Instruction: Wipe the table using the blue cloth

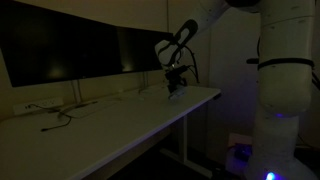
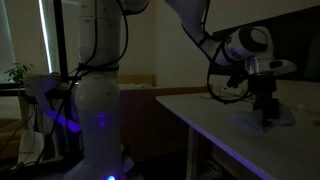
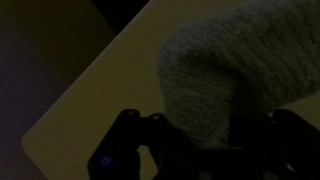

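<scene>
One arm (image 1: 262, 60) reaches over a pale table (image 1: 120, 118) in a very dim room. Its gripper (image 1: 176, 84) points down at a slant near the end of the table, close to the back edge where a row of dark screens (image 1: 80, 48) stands. The light is too poor to read any lettering on the arm or the screens.

In both exterior views the cloth (image 1: 181, 93) is at the gripper's fingers, a rumpled bunch that spreads out a little around the fingertips. In an exterior view the gripper (image 2: 267, 108) is tilted with its tips down in the cloth (image 2: 272, 120), set in from the table's (image 2: 215, 125) near edge.

In the wrist view the cloth (image 3: 235, 55) fills the upper right as a knitted-looking, greyish mound that runs down between the two dark fingers (image 3: 125, 140) of the gripper (image 3: 205, 145). It seems to be bunched there, but the picture is too dark to tell whether the fingers are clamped on it or merely straddle it. Bare table (image 3: 90, 100) shows beside the cloth, with one corner of the tabletop at the lower left of that view, well apart from the cloth.

Some loose cables (image 1: 55, 110) lie near the table's opposite end, far from the gripper.
</scene>
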Controlling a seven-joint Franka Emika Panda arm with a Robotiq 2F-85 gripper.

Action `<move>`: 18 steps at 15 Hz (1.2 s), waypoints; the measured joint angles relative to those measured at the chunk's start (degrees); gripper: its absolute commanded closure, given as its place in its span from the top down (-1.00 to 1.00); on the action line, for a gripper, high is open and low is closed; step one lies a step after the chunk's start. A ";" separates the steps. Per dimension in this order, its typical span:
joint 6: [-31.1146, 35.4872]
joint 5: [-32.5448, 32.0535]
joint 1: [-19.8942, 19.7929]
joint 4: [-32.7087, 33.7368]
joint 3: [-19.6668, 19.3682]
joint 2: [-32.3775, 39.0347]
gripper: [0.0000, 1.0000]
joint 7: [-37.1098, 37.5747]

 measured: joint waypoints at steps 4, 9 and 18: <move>0.00 0.01 -3.14 0.02 -2.51 1.67 -0.95 -5.01; 0.00 0.01 -3.87 -0.86 -3.20 4.07 -0.97 -7.11; -0.06 -0.25 1.31 -5.71 1.58 2.42 -0.96 -7.12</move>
